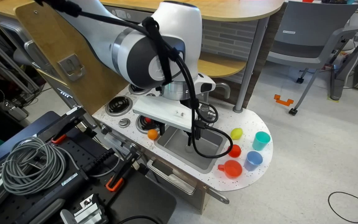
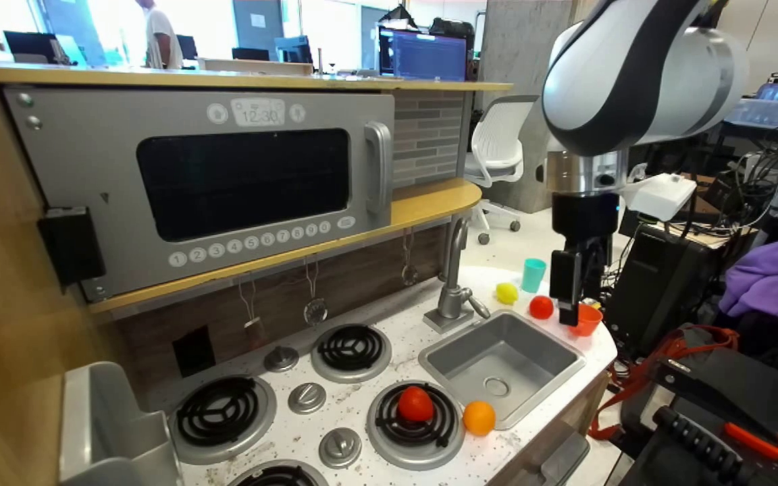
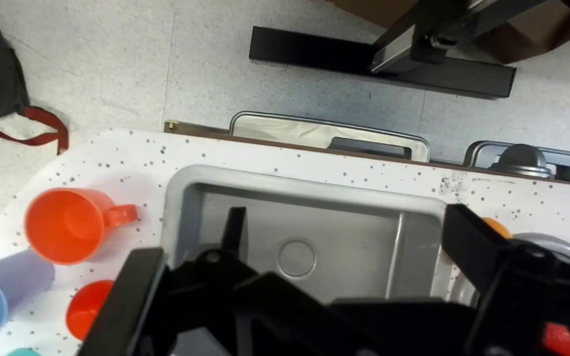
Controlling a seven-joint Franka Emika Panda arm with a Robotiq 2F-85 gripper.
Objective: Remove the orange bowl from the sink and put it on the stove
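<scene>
The orange bowl shows as a small round orange thing (image 2: 479, 418) on the white top, between the sink's corner and a front burner; it also shows in an exterior view (image 1: 152, 134). In the wrist view it peeks out behind a finger (image 3: 497, 227). The grey sink (image 2: 473, 368) shows nothing lying in it; the gripper hides part of it in the wrist view (image 3: 344, 237). The stove (image 2: 342, 406) has black burners. My gripper (image 1: 176, 137) hangs over the sink, fingers wide apart with nothing between them; it also shows in an exterior view (image 2: 568, 317).
A red round item (image 2: 415, 403) sits on the front burner. A curved faucet (image 2: 458, 270) stands behind the sink. A yellow lemon (image 1: 236, 133), another red round item (image 1: 235, 151), a red cup (image 1: 232, 169), a blue cup (image 1: 253, 161) and a green cup (image 1: 261, 140) stand beyond the sink.
</scene>
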